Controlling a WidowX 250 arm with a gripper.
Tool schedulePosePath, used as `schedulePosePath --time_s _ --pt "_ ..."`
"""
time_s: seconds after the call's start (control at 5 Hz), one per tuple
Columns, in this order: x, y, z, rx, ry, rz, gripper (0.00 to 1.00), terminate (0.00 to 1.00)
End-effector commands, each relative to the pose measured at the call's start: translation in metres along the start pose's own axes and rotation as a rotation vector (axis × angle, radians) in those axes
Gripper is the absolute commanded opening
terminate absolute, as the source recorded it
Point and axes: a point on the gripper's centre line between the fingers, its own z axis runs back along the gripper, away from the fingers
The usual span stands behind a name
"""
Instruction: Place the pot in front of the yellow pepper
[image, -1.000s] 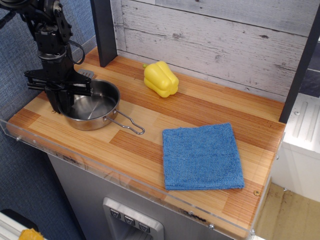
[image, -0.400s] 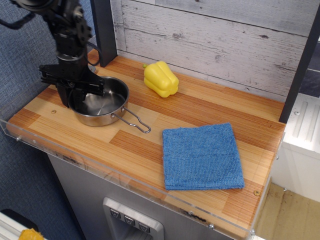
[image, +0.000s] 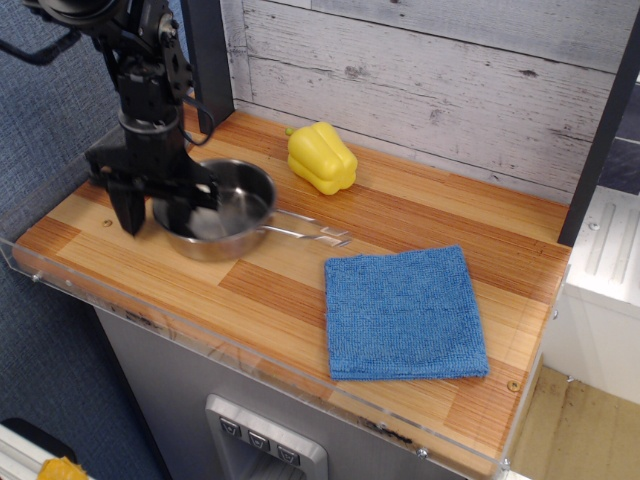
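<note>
Where plank wall meets wooden counter (image: 420, 215), hand (image: 160, 200) seemingly clamped on blurred pot (image: 222, 212) rim.

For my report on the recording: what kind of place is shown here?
Probably a mock kitchen set up for robot tests: a wooden counter against whitewashed planks, holding a steel pot, a toy yellow pepper and a blue cloth.
</note>
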Motion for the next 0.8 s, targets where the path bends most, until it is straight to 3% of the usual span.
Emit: schedulePosePath --time_s 0.0,0.4,0.6 --pt "0.005 0.001 0.048 -0.038 -0.082 0.01 1.0 0.0" --pt "0.005 0.001 0.069 -0.024 -0.148 0.02 1.0 0.0" --pt "0.01 -0.008 0.083 -0.032 -0.211 -0.004 1.0 0.0"
